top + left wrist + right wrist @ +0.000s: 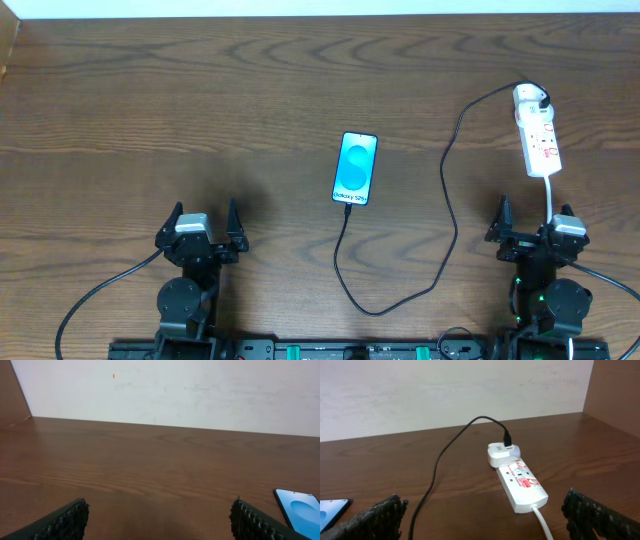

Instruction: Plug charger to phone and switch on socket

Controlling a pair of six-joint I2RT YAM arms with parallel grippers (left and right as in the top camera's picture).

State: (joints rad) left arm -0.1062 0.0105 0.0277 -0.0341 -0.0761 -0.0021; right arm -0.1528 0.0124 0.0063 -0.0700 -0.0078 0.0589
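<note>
The phone [355,168] lies flat mid-table with its blue screen up; its corner shows in the left wrist view [300,509] and the right wrist view [330,512]. The charger cable [447,215] runs from the phone's near end in a loop to a white adapter [502,452] on the far end of the socket [538,138], seen closer as the white strip [522,485]. I cannot tell whether the cable tip is seated in the phone. My left gripper [205,212] stands open, left of the phone. My right gripper [535,215] stands open just short of the socket. Both are empty.
The socket's white cord [542,522] trails back between my right fingers. A white wall [165,390] rises behind the wooden table [200,100], with side panels at the far left and far right.
</note>
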